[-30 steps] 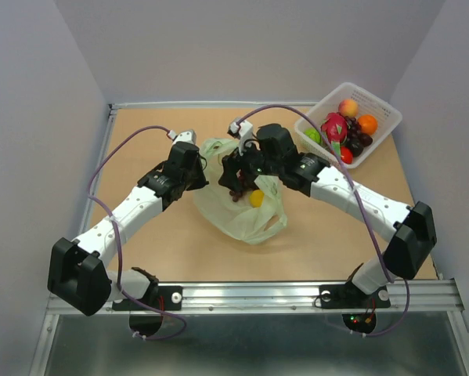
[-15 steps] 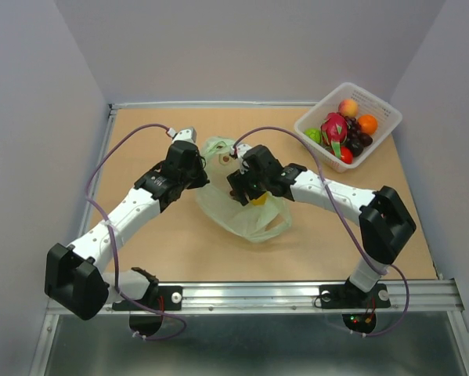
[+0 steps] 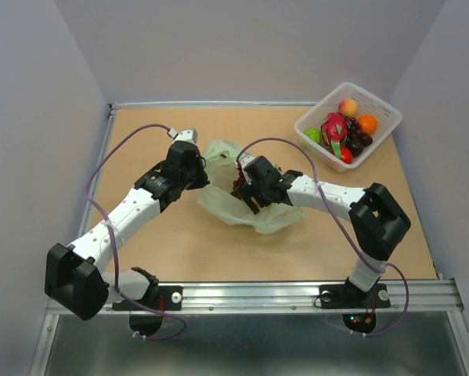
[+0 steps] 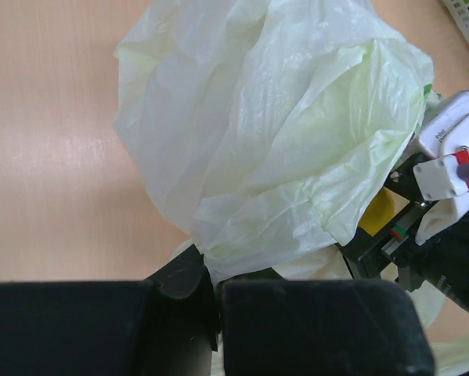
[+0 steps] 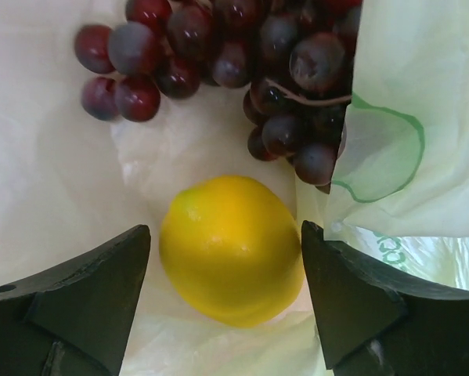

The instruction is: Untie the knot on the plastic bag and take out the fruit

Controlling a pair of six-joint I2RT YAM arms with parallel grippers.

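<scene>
The pale green plastic bag (image 3: 275, 219) lies open on the table; no knot shows. My left gripper (image 3: 200, 174) is shut on a fold of the bag (image 4: 281, 133) at its left edge (image 4: 211, 270). My right gripper (image 3: 250, 194) is inside the bag's mouth, open, its two fingers (image 5: 93, 301) on either side of the yellow oval fruit (image 5: 230, 247), whether touching it I cannot tell. A bunch of dark purple grapes (image 5: 242, 63) lies just beyond the yellow fruit on the bag's film. The yellow fruit also peeks out in the left wrist view (image 4: 375, 211).
A white mesh basket (image 3: 383, 106) stands at the back right with a dragon fruit (image 3: 333, 125), dark grapes and small round fruits. The right arm's body (image 4: 445, 172) is close to the right of the bag. Walls enclose the table's sides.
My right gripper has come down from above the bag into its mouth and now straddles the yellow fruit. The bag has sagged flatter. My left gripper has kept its hold and barely moved.
</scene>
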